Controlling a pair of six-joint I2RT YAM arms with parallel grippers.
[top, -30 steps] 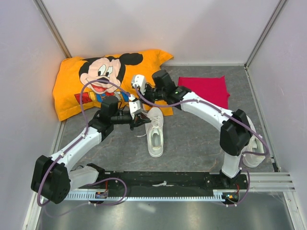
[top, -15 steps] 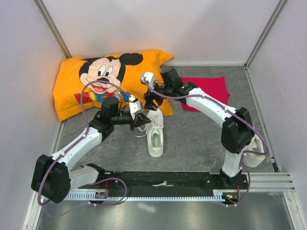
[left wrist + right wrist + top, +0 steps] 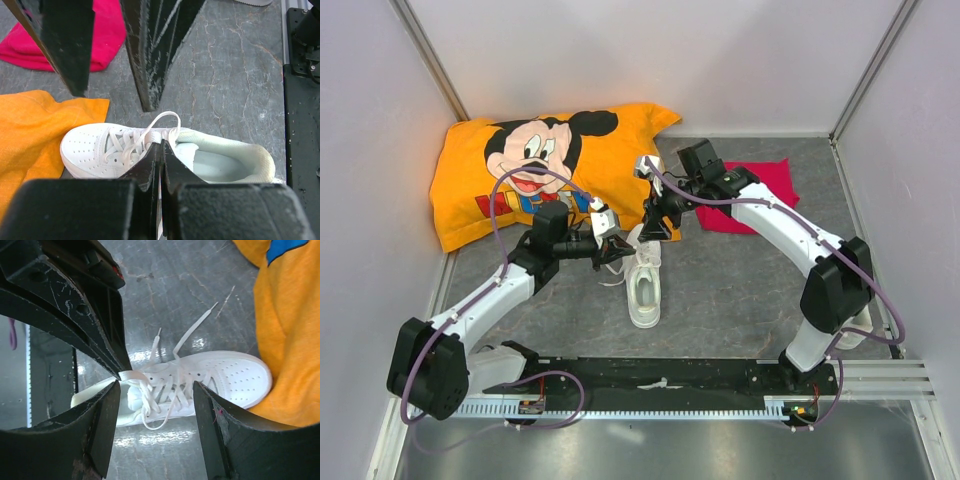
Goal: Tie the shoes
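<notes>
An orange pillow (image 3: 535, 165) lies at the back left of the grey table (image 3: 720, 300). In front of it the left gripper (image 3: 617, 250) reaches in from the shoe's left side. Its fingers are pressed tight together, pinching a lace (image 3: 167, 119) near the top eyelets, and a small loop stands up beyond the tips. The lace's loose ends trail on the table on that same side. The shoe (image 3: 643, 285) sits mid-table on its sole, heel toward the arms and toe up against the pillow's edge. Over its laced part the right gripper (image 3: 655, 222) hangs with its fingers spread wide, one on either side of the lacing, and nothing is held between them. Behind and to the right lies a red cloth (image 3: 760, 190). A second shoe (image 3: 860, 332) lies by the right wall, mostly hidden behind the right arm.
</notes>
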